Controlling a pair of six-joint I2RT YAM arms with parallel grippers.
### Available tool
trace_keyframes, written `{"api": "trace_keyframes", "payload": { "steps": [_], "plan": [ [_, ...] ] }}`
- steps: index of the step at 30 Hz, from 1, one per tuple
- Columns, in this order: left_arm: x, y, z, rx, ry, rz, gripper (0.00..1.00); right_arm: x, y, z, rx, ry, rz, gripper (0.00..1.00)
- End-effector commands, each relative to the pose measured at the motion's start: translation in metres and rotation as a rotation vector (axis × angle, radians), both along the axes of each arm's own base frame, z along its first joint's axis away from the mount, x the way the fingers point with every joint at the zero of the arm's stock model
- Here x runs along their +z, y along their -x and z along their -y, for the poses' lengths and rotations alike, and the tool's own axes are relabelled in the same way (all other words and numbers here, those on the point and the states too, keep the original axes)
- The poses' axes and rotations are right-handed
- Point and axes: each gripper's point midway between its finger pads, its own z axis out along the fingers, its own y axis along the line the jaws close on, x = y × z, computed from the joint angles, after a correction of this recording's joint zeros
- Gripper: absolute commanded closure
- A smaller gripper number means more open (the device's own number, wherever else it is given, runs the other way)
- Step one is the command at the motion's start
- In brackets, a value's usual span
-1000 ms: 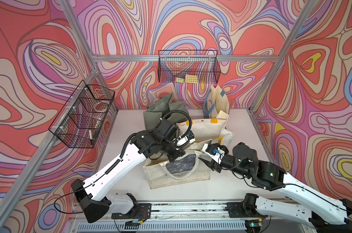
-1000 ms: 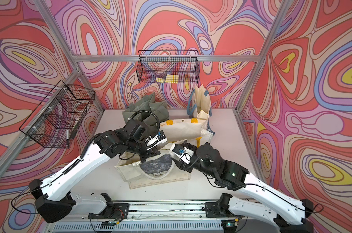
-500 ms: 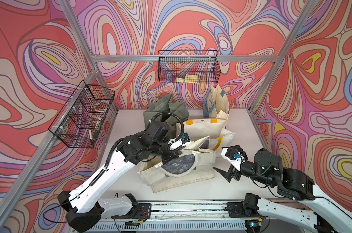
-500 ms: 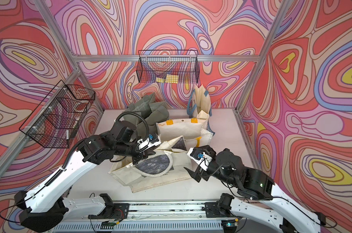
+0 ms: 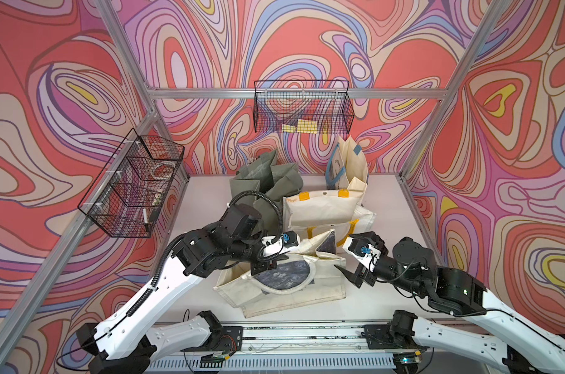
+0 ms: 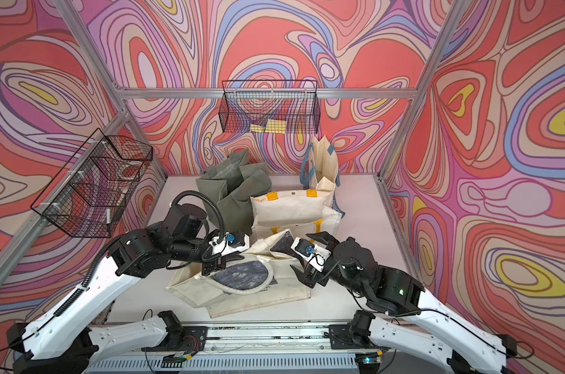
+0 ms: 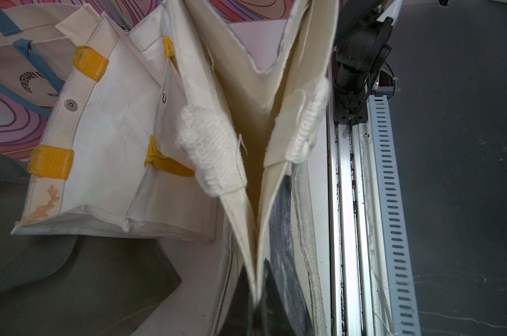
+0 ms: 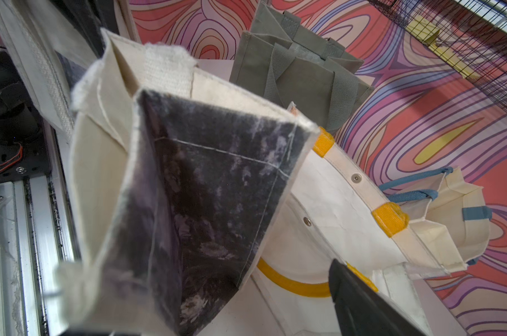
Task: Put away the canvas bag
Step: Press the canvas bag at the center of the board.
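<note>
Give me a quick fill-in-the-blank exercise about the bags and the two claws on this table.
The left claw is ____ on the cream canvas bag with the dark print.
The right claw stands ____ beside that bag, holding nothing.
The white fabric bag behind it has ____ handles.
The tall cream fabric bag at the back has ____ handles.
Missing words: shut, open, yellow, blue.

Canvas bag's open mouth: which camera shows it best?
Left wrist: it looks in between the parted walls of the canvas bag. Right wrist shows one printed corner from outside; both top views show the whole canvas bag on the table, not its inside.
</note>
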Motion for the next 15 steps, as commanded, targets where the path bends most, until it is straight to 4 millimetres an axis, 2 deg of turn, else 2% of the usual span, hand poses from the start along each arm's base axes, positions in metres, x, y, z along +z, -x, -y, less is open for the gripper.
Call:
{"api": "trace_keyframes", "payload": {
  "steps": [1, 5, 11, 15],
  "plan": [
    [0.021, 0.002, 0.009, -0.111, 0.064, 0.143, 1.0, 0.008, -0.002, -0.011, 0.035, -0.036, 0.003, 0.02],
    [0.021, 0.001, 0.01, -0.174, 0.042, 0.214, 1.0, 0.003, -0.01, -0.018, 0.061, -0.065, -0.05, 0.02],
    [0.019, -0.002, 0.008, -0.248, -0.021, 0.303, 1.0, 0.005, -0.033, -0.017, 0.11, -0.141, -0.167, 0.02],
    [0.016, -0.005, 0.01, -0.275, -0.044, 0.328, 1.0, 0.007, -0.033, -0.031, 0.207, -0.187, -0.243, 0.01]
  ]
}}
